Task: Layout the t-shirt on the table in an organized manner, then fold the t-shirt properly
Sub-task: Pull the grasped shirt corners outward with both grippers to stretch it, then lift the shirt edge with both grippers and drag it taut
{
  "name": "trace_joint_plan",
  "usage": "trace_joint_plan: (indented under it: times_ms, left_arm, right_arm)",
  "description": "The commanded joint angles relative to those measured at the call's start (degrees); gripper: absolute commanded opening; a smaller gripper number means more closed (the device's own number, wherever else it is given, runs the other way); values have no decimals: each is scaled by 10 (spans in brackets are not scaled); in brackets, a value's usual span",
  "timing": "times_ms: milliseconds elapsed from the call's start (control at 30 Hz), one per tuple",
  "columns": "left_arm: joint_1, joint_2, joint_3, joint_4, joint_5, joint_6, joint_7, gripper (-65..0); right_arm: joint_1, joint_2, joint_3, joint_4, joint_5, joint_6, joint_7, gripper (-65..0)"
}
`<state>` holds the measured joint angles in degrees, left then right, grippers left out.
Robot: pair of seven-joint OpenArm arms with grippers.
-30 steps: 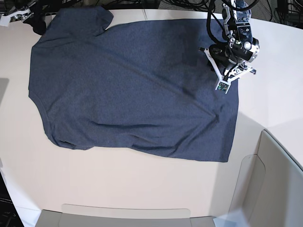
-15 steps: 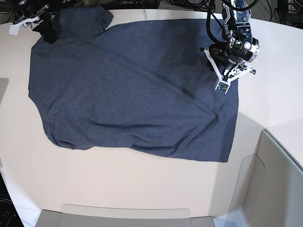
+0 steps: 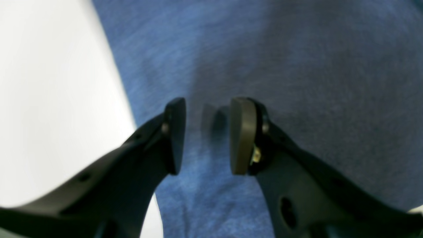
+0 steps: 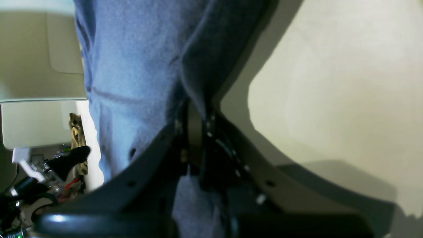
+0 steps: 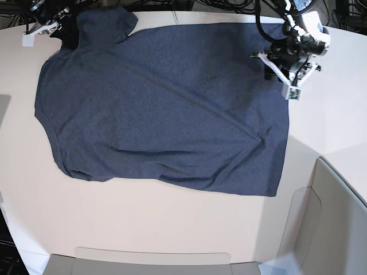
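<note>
Navy-grey t-shirt (image 5: 160,109) flat on worktop (image 5: 172,229), layout step. Right end effector (image 4: 195,122) pinching sleeve; left end effector (image 3: 206,135) part-open, empty, above hem. Next: tension, smooth.

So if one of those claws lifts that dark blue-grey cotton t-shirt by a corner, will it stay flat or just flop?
Probably flop. The dark blue-grey cotton t-shirt already shows soft creases lying on the pale beige table, so it looks limp. Where the right gripper pinches it, the cloth bunches into a fold. It seems light, and a push would likely wrinkle it rather than slide it whole.
</note>
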<state>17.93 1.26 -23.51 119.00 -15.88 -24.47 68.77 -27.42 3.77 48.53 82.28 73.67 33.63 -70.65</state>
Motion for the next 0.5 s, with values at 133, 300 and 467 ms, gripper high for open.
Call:
trace_joint_plan:
  times_ms: [133, 300, 467]
  left_arm:
    - [24, -2, -157, -1, -143, 1, 2, -446]
    - [33, -2, -250, -19, -233, 1, 81, -407]
    - [34, -2, -292, -71, -304, 1, 112, -364]
  right_arm:
    - [-4, -2, -5, -10, -102, -23, -54, -650]
    - [1, -2, -5, -7, -102, -23, -54, -650]
    - [7, -2, -7, -7, -102, -23, -54, -650]
